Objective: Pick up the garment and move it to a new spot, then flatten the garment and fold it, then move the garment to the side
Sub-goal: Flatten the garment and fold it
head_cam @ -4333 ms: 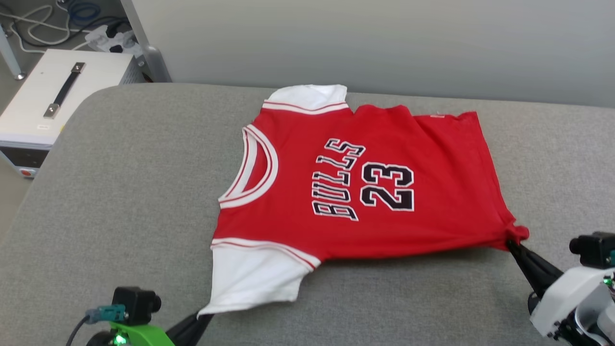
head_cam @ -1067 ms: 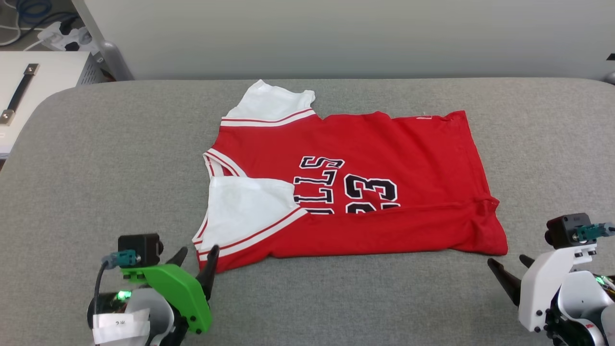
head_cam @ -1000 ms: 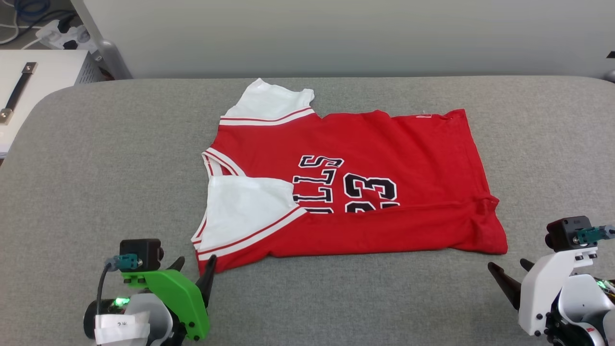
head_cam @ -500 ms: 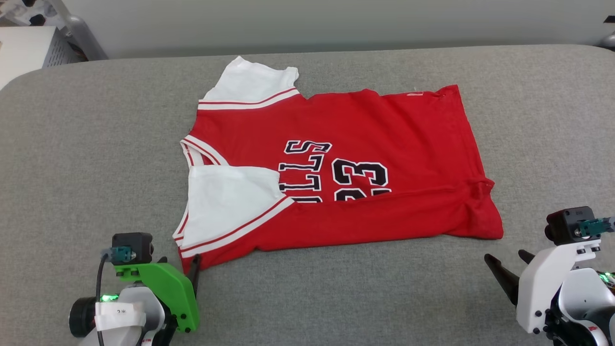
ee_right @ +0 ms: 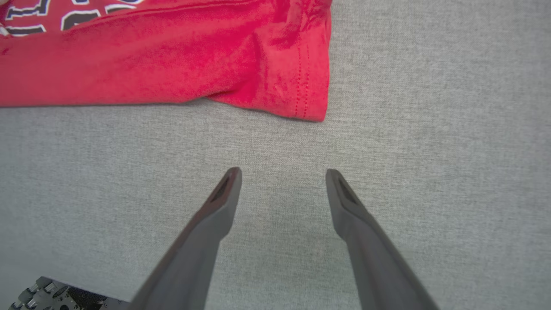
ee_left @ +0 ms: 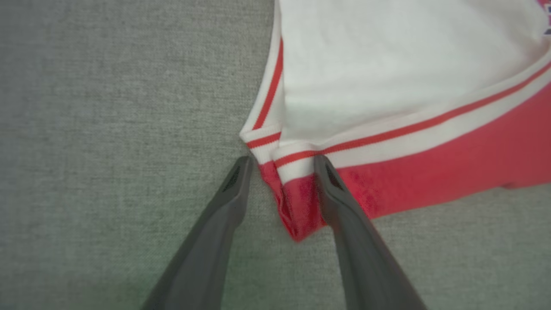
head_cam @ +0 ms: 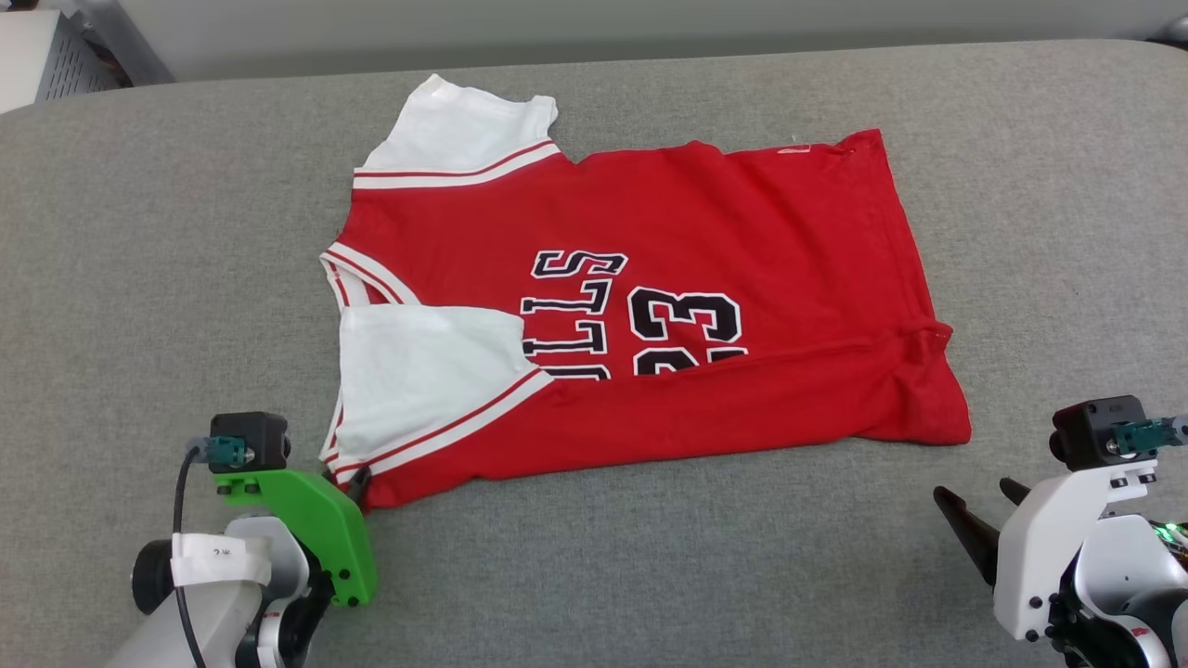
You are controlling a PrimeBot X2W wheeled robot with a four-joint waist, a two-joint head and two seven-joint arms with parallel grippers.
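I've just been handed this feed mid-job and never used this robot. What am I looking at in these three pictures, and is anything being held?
A two-armed robot works at a grey padded surface. The wide picture comes from its head camera; the two close ones come from its wrists. A red jersey garment lies there, its near side folded over the print. The left tool is open, its fingers straddling the garment's near shoulder corner. The right tool is open over bare surface, apart from the hem. Nothing is held.
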